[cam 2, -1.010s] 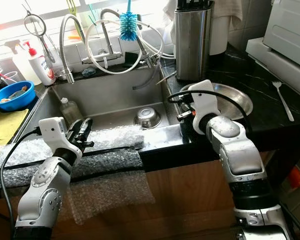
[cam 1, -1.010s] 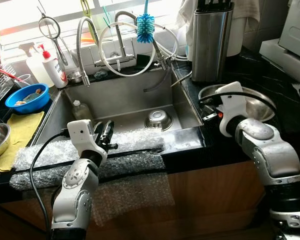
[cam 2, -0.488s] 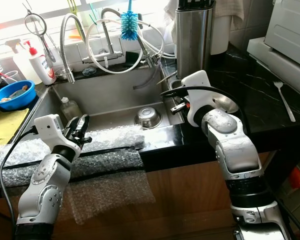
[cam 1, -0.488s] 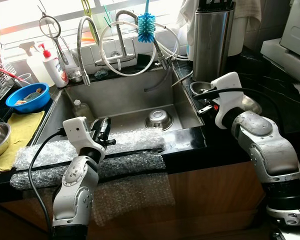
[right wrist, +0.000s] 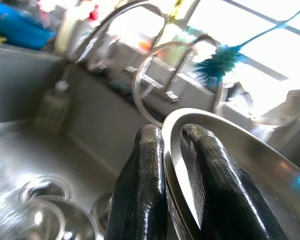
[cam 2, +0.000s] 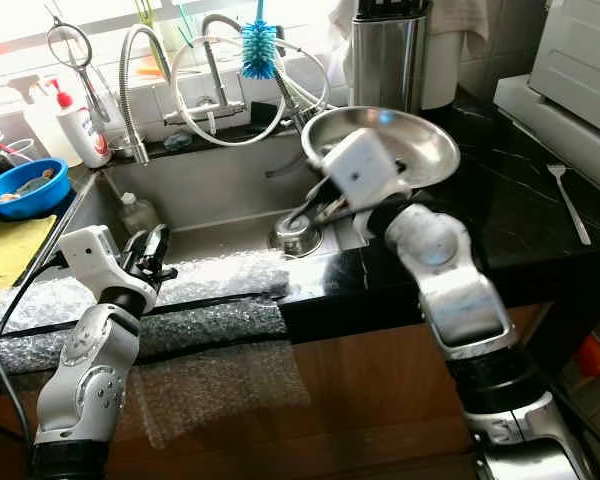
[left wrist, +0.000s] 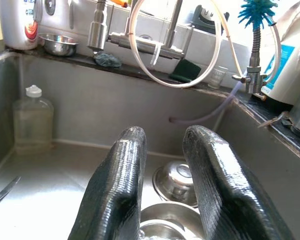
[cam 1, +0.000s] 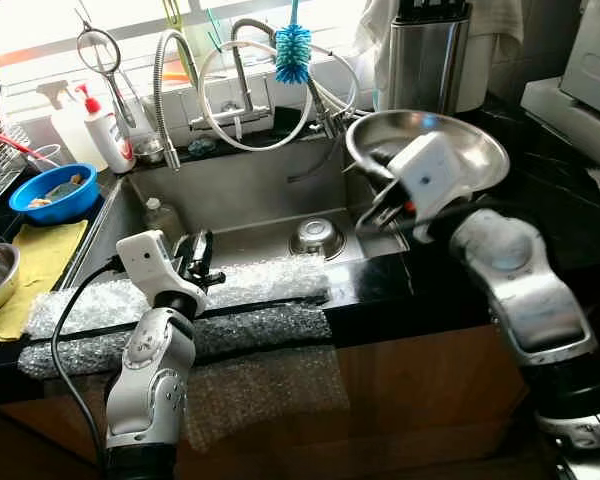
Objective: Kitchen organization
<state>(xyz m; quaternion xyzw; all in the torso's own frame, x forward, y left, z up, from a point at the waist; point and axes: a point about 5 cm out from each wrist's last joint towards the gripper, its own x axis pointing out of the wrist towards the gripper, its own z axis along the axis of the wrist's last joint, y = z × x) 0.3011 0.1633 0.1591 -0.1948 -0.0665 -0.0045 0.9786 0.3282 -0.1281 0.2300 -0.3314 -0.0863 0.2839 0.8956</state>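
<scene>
Right gripper [right wrist: 162,165]: clenched on the rim of the steel pan [cam 1: 427,143], one finger inside the rim and one outside.
Change: a second ago the steel pan lay flat on the counter [cam 1: 540,190] with the gripper at its near edge; it is now lifted clear, tilted, and carried over the corner of the sink [cam 1: 250,195].
Meaning for task: judged as transfer of the pan from counter toward the sink; placement not yet done.
Left gripper [left wrist: 162,165]: holds nothing, fingers slightly apart, hovering over the front sink edge above the bubble wrap [cam 1: 180,310].
Below the right gripper: a small steel bowl [cam 1: 317,238] on the sink floor.
Beyond the gripper: faucet hoses [cam 1: 242,90] and a blue brush [cam 1: 291,52].
Room: kitchen, bright window [cam 1: 130,20] behind the sink; knife block [cam 1: 428,60] at the back of the black counter.
</scene>
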